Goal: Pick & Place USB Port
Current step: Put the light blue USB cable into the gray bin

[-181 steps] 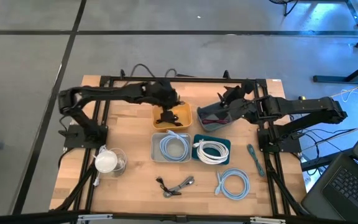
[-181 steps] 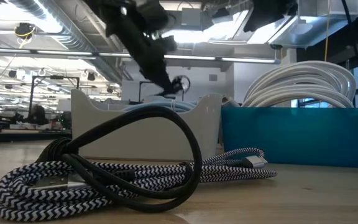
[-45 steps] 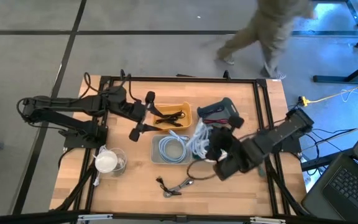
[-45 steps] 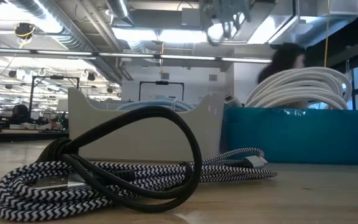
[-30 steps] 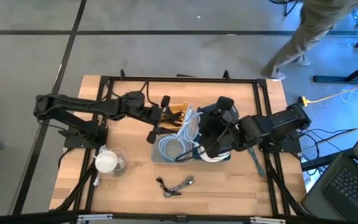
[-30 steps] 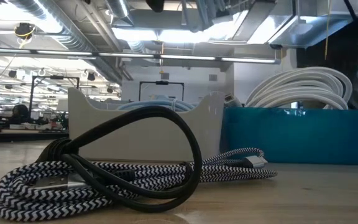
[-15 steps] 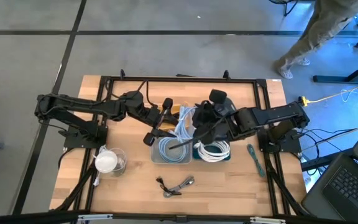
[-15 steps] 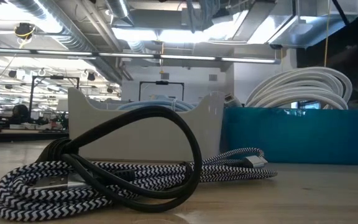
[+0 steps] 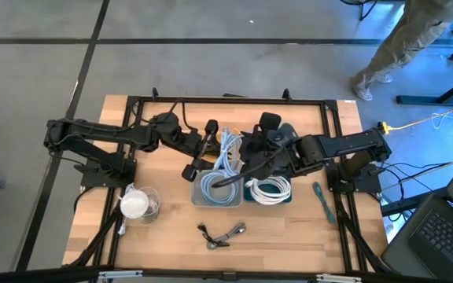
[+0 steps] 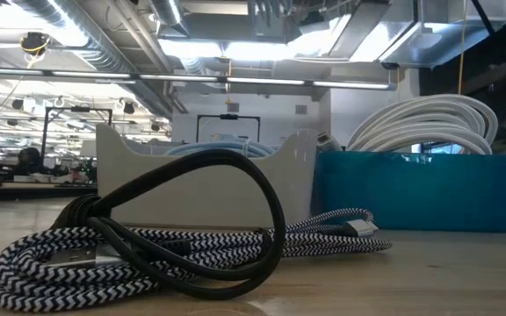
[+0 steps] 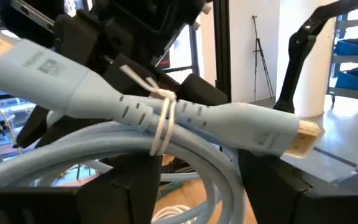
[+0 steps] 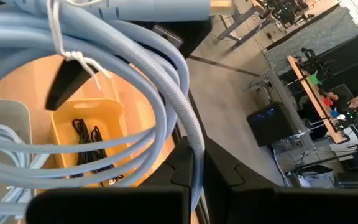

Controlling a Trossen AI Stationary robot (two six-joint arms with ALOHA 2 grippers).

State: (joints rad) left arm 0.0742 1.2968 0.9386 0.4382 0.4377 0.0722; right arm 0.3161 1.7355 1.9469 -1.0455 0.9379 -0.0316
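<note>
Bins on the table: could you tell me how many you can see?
4, by the high view: a yellow bin and a dark bin at the back, both partly hidden by arms and cable; a grey bin and a teal bin in front.

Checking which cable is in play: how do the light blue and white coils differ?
The light blue coil hangs in the air, pinched by the right claw; the white coil lies in the teal bin. A white tie binds the light blue coil; none shows on the white coil. Both are looped.

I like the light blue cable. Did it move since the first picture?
Yes. The light blue cable left the table's front right and now hangs beside the yellow bin, in the right gripper.
</note>
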